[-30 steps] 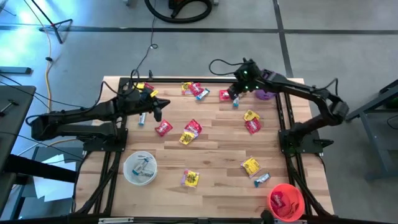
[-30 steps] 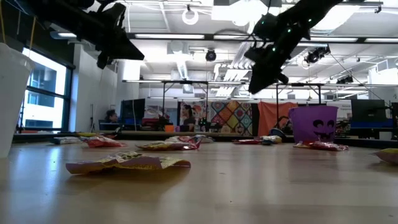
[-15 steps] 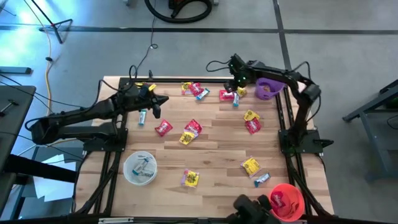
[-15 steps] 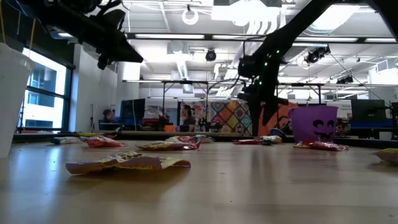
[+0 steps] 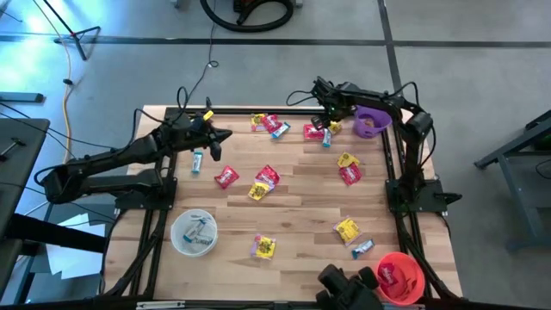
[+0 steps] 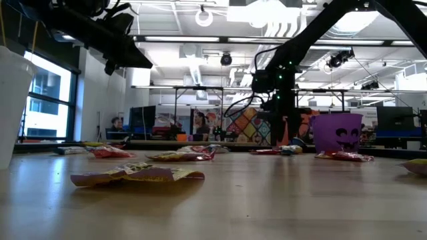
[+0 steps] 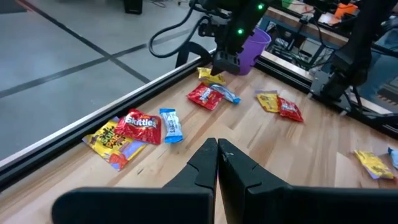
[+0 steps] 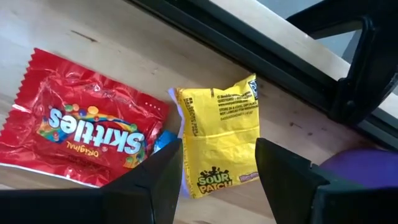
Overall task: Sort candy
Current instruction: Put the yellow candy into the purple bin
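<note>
Near edge, high view: red bowl (image 5: 398, 277) at the right corner with a red pack inside, partly covered by a dark blurred object (image 5: 349, 287) cut off by the frame; can't tell what it is. Clear white bowl (image 5: 195, 232) on the left side holds a blue/white piece. Loose candy near there: yellow pack (image 5: 264, 248), yellow pack (image 5: 347, 229), blue/white piece (image 5: 362, 248).

Mid table: red pack (image 5: 226, 176), red/yellow pair (image 5: 264, 182), yellow and red pair (image 5: 348, 168) on the right.

Left gripper (image 5: 219, 151) hovers over the left-middle area, fingers clenched with nothing between them; its wrist view shows both fingers (image 7: 211, 163) pressed together. A blue/white piece (image 5: 197, 161) lies just beside it.

Far edge: cluster of yellow, red, blue packs (image 5: 269, 124). Right gripper (image 5: 328, 126) is low over the far-right candy next to the purple bowl (image 5: 371, 122). Jaws apart, straddling a yellow Sour Patch pack (image 8: 219, 134); fingertips not touching it as far as I can see. Red Skittles pack (image 8: 87, 127) beside it; a blue piece (image 8: 163, 140) mostly hidden between the two.

Low view: contact with the table hidden behind the candy.

Versus a second ago: right arm has folded back toward the far rail and dropped lower, jaws wider. Left arm barely moved. Dark object at the near edge is new.
</note>
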